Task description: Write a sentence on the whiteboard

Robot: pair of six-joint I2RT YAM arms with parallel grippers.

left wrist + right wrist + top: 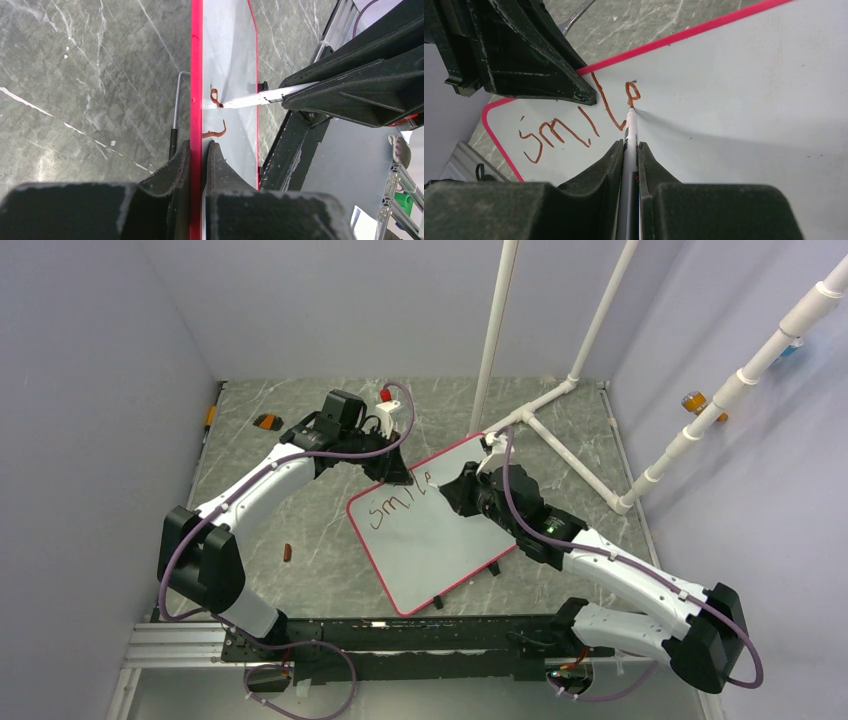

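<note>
Right wrist view brings us closest to the sentence [569, 130]: dark reddish-brown handwritten marker letters that so far spell "smile". The loop of the last letter sits under the tip of the thin white marker pen [630, 131], so we judge that this first word is being finished and the other lines are not yet begun.

The letters run along the 11 o'clock edge of the flat white whiteboard with rounded corners and a red-pink rim [440, 555]. The board sits askew at the middle of the grey marbled worktop [310, 530].

The right jaws are pinching the pen's barrel at a low slant, so only the tip meets the surface. The left jaws are pinching the board's rim at 11 o'clock, we think to stop it sliding under the strokes.

From above, both wrists sit beside the final letters, and the right arm [620, 575] hides the board's 2 o'clock side. Left wrist view shows the board at a steep slant, with a thin metal wire [176, 100] behind it. The board is propped up off the worktop. A small brown thing [288, 553] at 9 o'clock of the board is too small to name.
</note>
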